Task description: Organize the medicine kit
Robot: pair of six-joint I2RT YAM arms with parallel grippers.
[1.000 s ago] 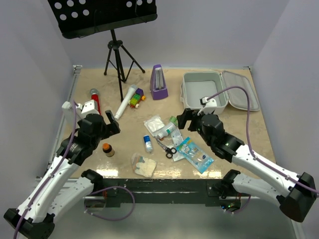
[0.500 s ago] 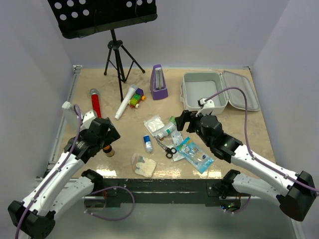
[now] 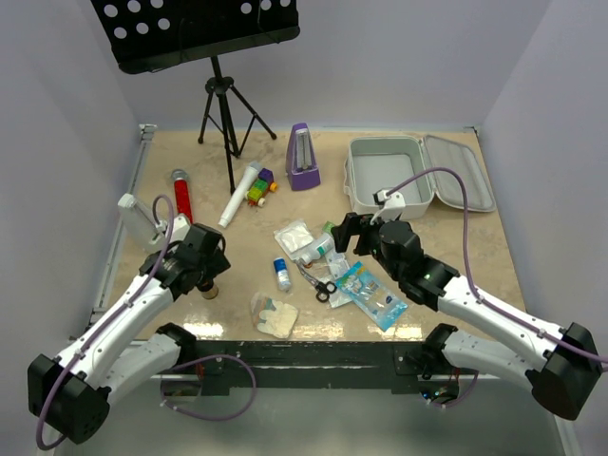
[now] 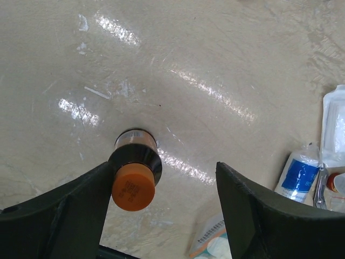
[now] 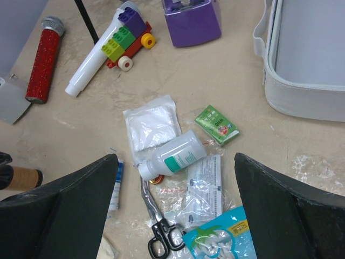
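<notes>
The medicine kit point(image 3: 353, 180) lies open at the back right, its white lid point(image 3: 459, 171) folded flat and its tray empty; its wall point(image 5: 302, 97) also shows in the right wrist view. My left gripper point(image 4: 164, 178) is open and straddles a small brown bottle with an orange cap point(image 4: 132, 183), which stands upright against the left finger with a wide gap to the right finger. My right gripper point(image 5: 175, 162) hangs open above a clear bottle point(image 5: 175, 154), a green packet point(image 5: 216, 124), a gauze packet point(image 5: 152, 123), scissors point(image 5: 159, 226) and a blue swab bag point(image 5: 221, 240).
A purple metronome point(image 3: 303, 158), a music stand tripod point(image 3: 224, 104), a red microphone point(image 3: 181, 195), a white toy microphone point(image 3: 240, 193) and a brick car point(image 3: 259, 188) stand at the back. A blue-white tube point(image 3: 282, 274) and a pad point(image 3: 274, 315) lie near the front.
My left arm has swung down and forward over the brown bottle, and its jaws have narrowed somewhat. The right gripper has drifted slightly left over the supplies.
</notes>
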